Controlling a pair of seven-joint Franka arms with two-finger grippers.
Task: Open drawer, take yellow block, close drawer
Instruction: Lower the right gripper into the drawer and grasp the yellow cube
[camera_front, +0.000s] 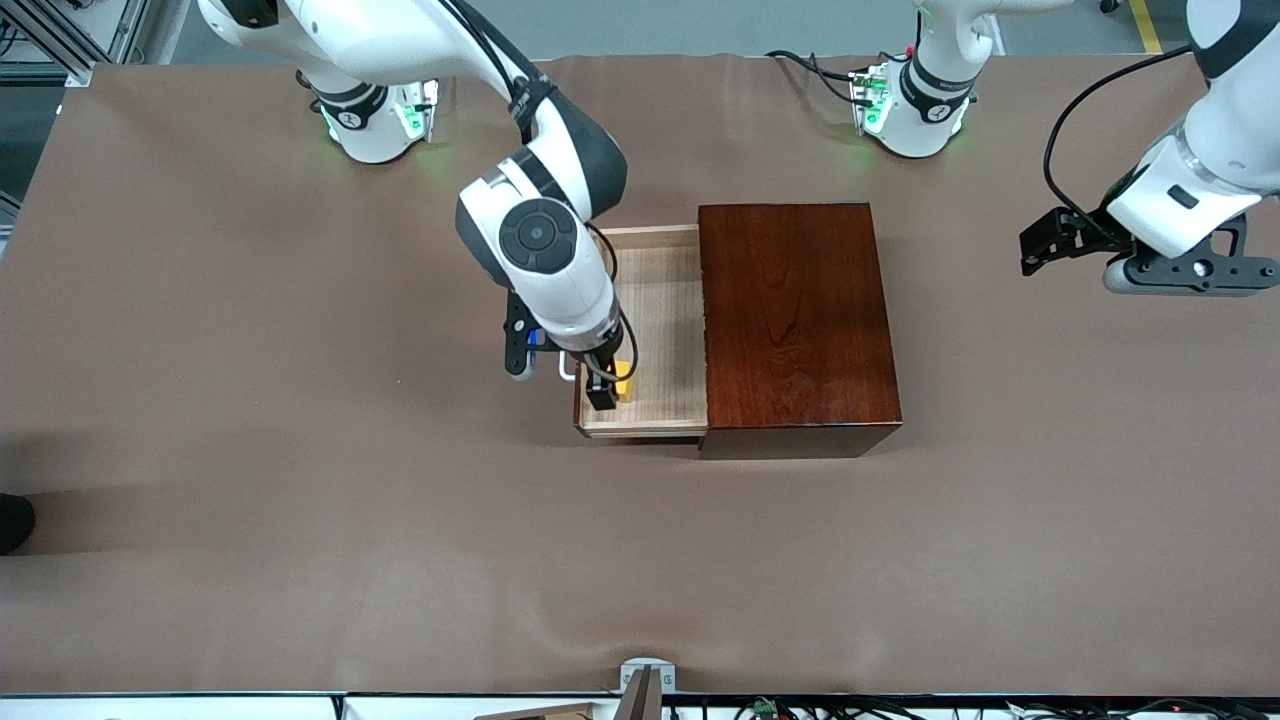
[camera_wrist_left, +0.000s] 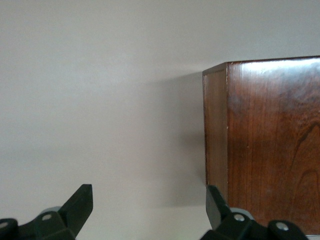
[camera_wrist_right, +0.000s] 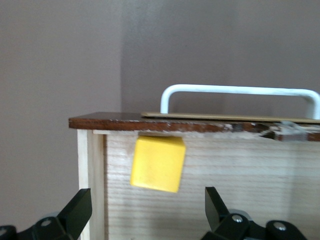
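Lying in the pulled-out drawer (camera_front: 660, 330), against its front wall by the handle (camera_wrist_right: 240, 95), is the yellow block (camera_front: 624, 380); the right gripper (camera_front: 606, 385) is hanging over it, released. The left gripper (camera_wrist_left: 145, 212) is waiting, released, beside the box (camera_front: 795, 320).

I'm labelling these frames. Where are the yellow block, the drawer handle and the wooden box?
yellow block (camera_wrist_right: 158, 164): right wrist view, middle of its facing side.
drawer handle (camera_wrist_right: 240, 90): right wrist view, middle of the white bar.
wooden box (camera_front: 795, 310): front view, middle of its dark glossy top.
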